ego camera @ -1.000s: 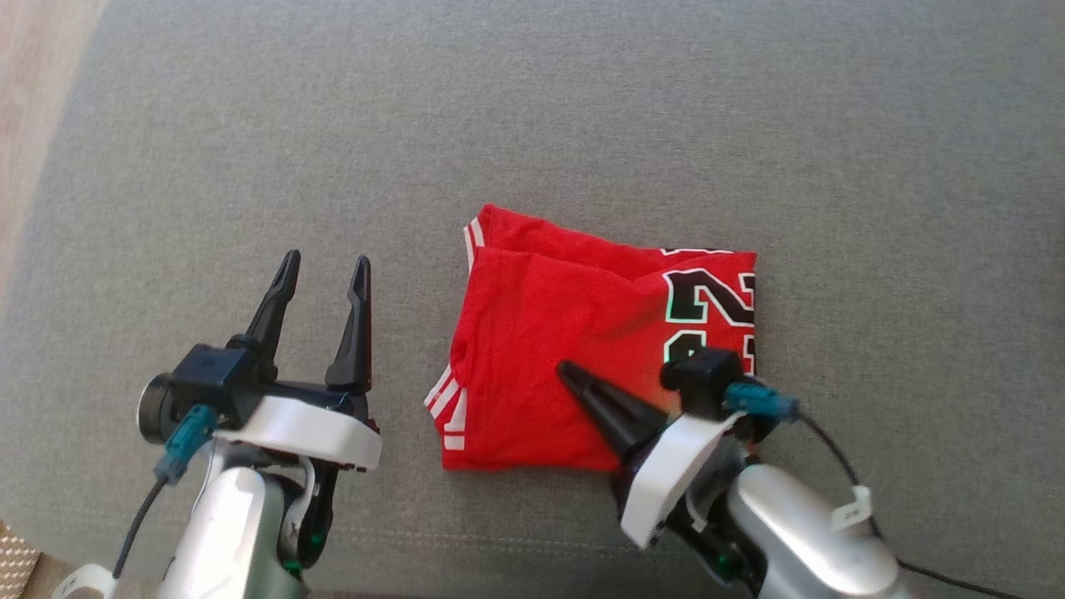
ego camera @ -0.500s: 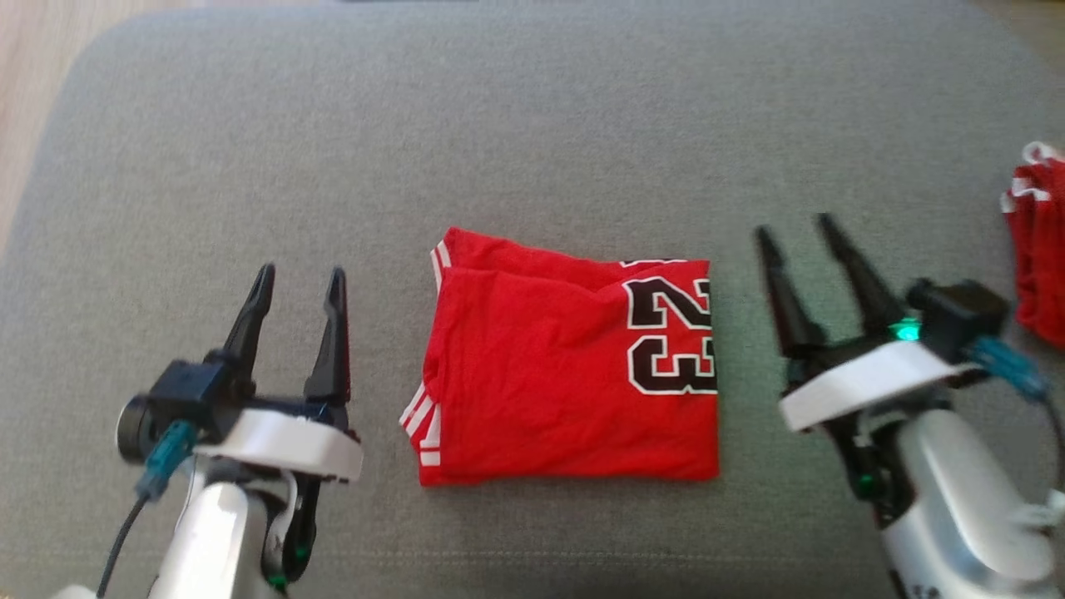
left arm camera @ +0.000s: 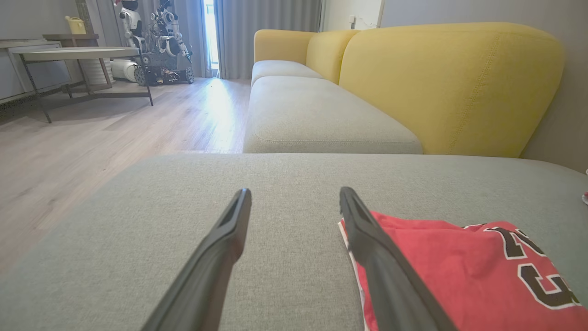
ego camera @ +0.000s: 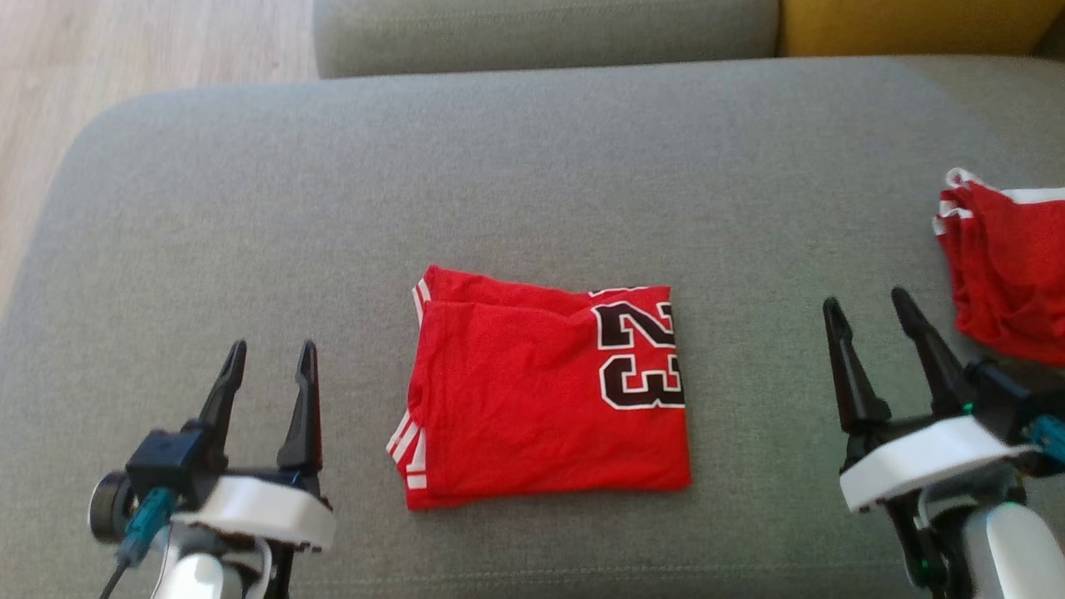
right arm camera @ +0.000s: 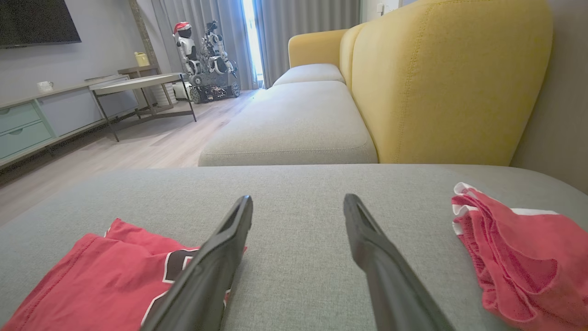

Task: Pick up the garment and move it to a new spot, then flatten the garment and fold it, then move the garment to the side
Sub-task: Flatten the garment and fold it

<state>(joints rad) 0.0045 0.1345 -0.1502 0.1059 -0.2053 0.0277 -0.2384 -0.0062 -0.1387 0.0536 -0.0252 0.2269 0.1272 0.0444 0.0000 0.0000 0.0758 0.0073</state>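
Folded flat: red number-23 jersey [ego camera: 516, 408]; move aside pending. Flanking it, apart: left gripper [ego camera: 273, 345], right gripper [ego camera: 864, 297], both spread wide, empty.

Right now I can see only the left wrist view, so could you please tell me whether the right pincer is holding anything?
Observer: No. The right pincer is open and empty, to the right of the folded red jersey.
Operator: Thank you. Is anything else lying over there?
Observer: Yes, a second red garment with white trim lies bunched further right on the grey sofa cushion, apart from the jersey.
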